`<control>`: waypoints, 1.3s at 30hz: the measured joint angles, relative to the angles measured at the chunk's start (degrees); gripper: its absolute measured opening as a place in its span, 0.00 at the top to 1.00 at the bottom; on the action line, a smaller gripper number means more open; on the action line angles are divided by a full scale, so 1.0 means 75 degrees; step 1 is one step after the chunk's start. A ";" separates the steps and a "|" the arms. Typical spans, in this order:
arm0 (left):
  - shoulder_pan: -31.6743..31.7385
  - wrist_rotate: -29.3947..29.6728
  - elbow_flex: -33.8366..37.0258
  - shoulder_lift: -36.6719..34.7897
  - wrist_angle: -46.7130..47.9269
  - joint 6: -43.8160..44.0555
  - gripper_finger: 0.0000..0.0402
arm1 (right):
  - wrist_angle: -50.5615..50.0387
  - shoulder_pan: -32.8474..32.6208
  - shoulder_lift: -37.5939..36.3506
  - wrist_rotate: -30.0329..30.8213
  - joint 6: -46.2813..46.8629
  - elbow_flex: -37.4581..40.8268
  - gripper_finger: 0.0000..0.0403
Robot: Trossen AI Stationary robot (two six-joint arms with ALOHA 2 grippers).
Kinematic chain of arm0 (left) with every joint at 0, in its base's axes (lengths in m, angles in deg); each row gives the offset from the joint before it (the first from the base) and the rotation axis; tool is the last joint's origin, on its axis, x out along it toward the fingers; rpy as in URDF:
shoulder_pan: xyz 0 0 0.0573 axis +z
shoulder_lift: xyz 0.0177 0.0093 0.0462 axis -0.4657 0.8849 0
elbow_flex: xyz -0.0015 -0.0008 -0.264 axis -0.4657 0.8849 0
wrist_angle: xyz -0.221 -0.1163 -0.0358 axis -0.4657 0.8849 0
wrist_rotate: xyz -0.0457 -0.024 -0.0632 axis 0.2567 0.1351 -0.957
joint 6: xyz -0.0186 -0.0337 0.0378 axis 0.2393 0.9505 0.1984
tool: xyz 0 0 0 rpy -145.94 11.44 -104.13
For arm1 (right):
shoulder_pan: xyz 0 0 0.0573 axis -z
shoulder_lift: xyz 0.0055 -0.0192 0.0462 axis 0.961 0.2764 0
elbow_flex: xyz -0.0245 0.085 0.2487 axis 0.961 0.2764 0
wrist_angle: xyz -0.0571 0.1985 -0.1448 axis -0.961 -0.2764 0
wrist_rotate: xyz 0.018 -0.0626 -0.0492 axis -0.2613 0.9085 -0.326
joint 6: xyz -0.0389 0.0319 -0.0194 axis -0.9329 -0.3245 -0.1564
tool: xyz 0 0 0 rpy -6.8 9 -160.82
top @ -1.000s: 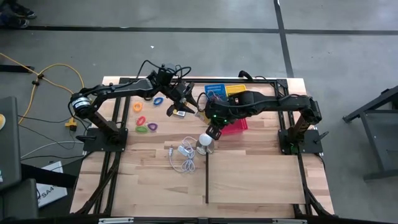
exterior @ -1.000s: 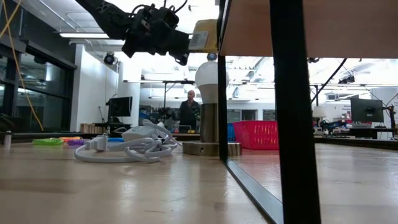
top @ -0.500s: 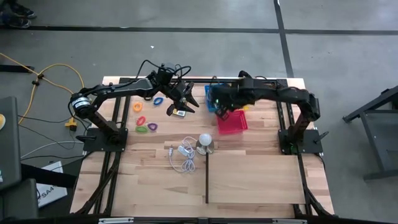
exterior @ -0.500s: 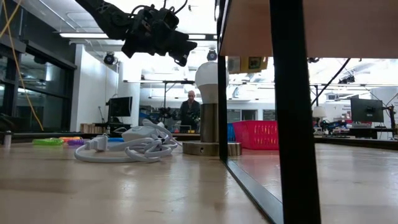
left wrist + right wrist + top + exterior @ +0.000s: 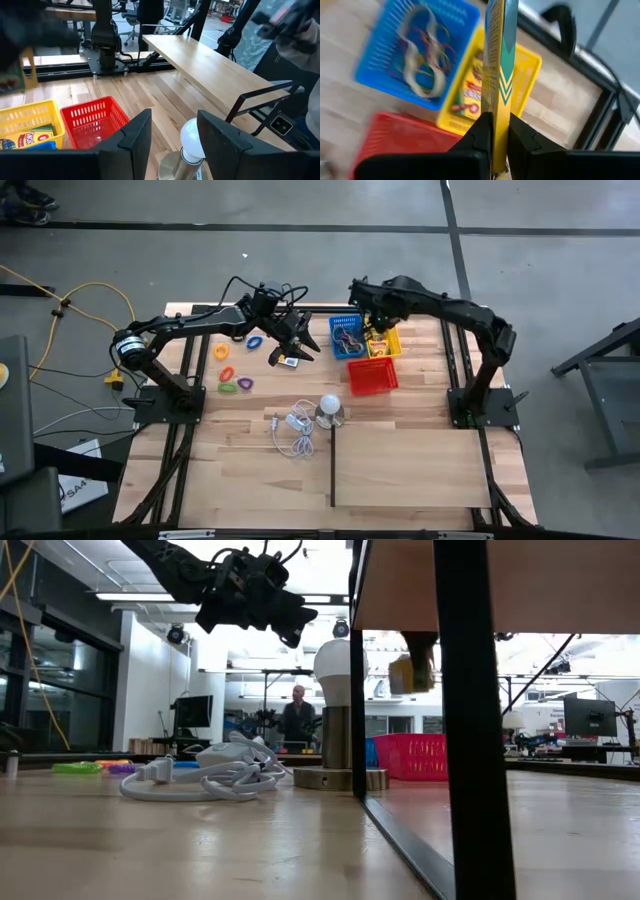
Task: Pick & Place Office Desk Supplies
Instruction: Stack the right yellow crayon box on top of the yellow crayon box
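While right gripper [image 5: 495, 131] pinched yellow-and-green packet [image 5: 498, 65] above yellow basket [image 5: 532, 67], left gripper [image 5: 172, 132] hung partly open, empty.

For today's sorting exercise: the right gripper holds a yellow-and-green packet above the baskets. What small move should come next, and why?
Probably lower the right gripper, shut on the packet, toward the yellow basket and then release. That basket already holds similar packets, while the blue basket holds rubber bands.

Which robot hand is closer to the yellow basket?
Right. The right gripper is above the yellow basket, holding a packet; the left gripper waits beyond the blue basket.
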 joint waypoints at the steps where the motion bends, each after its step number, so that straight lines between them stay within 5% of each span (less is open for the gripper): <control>1: 0.0000 0.0000 0.0000 0.0000 0.0019 0.0033 0.62 | 0.0161 0.0093 0.0005 -0.0025 -0.0010 0.0284 0.95; 7: 0.0000 0.0003 0.0000 0.0000 0.0049 0.0145 0.62 | 0.1309 0.0556 0.0017 -0.0955 -0.0151 0.1342 0.95; 24: 0.0000 0.0015 0.0000 0.0000 0.0052 0.0160 0.62 | 0.3017 0.1013 0.0006 -0.1661 0.0493 0.3020 0.94; 33: 0.0000 0.0015 0.0003 0.0000 0.0052 0.0161 0.62 | 0.3271 0.1145 0.0006 -0.1367 0.0682 0.3139 0.93; 39: 0.0000 0.0015 0.0003 0.0000 0.0052 0.0160 0.62 | 0.3277 0.1140 0.0006 -0.1337 0.0566 0.3139 0.81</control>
